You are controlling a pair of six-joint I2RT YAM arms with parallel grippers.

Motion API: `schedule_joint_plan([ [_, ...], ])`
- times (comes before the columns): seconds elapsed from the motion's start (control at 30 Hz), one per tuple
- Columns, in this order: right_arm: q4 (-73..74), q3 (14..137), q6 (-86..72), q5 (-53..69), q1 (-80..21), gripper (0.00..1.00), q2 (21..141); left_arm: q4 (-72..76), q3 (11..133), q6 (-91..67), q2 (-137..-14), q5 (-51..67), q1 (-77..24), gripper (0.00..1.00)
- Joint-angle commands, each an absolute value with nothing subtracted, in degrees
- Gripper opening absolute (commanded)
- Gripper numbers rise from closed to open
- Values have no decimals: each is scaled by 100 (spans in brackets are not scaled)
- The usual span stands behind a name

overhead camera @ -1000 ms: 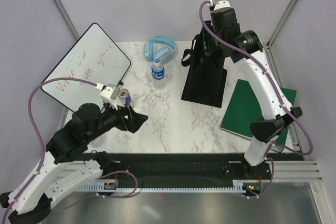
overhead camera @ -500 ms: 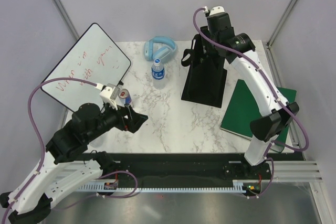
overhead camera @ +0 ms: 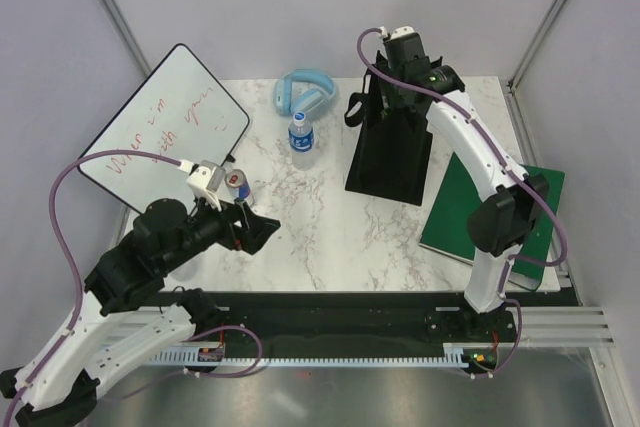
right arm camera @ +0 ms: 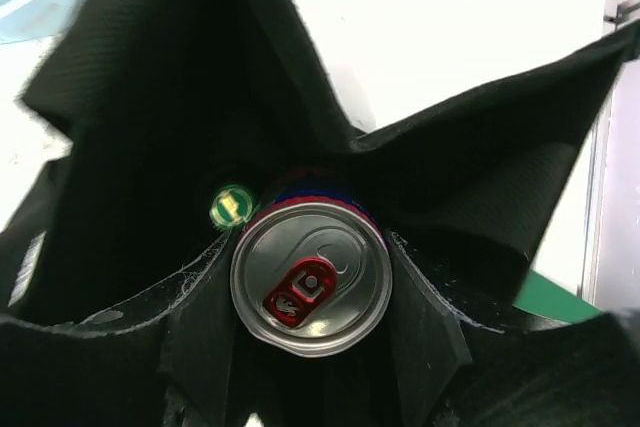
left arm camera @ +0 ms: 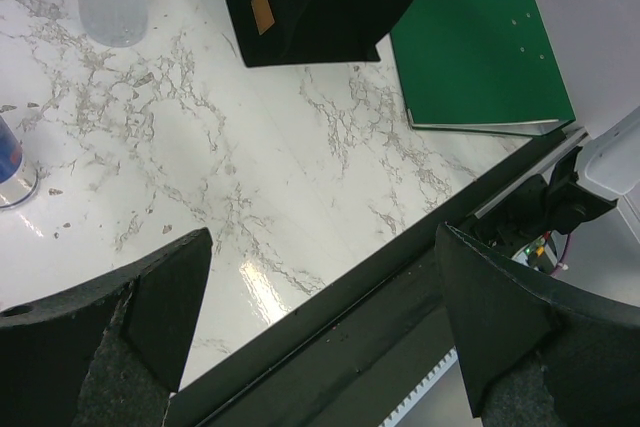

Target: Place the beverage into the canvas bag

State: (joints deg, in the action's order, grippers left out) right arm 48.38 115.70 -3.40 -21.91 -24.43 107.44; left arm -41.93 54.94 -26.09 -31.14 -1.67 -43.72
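Black fabric folds ring the red-and-blue can (right arm camera: 310, 282) in the right wrist view. The right pincer (right arm camera: 310, 322) grips it by its sides inside the mouth of the canvas bag (right arm camera: 150, 97). We judge it best lowered straight, clear of the folds, before letting go.

In the left wrist view, our left pincer (left arm camera: 320, 332) gapes empty, well apart from the bag.

From above, the right arm (overhead camera: 480, 162) has come down over the bag, while the left arm (overhead camera: 150, 247) has stayed.
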Motion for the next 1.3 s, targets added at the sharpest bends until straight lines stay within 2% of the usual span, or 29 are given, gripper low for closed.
schedule_joint_plan([
  [0.0,4228,11637,-360,-2329,-2251,0,10801,-4201,5528,-2487,-3085,-308,-4359,100],
  [0.5,3982,11523,-615,-1714,-1819,0,11267,-4201,5528,-2505,-3155,-308,-4359,100],
  [1.27,3226,10407,-1099,-1222,-1591,0,11698,-4210,5572,-2514,-3164,-299,-4359,100],
])
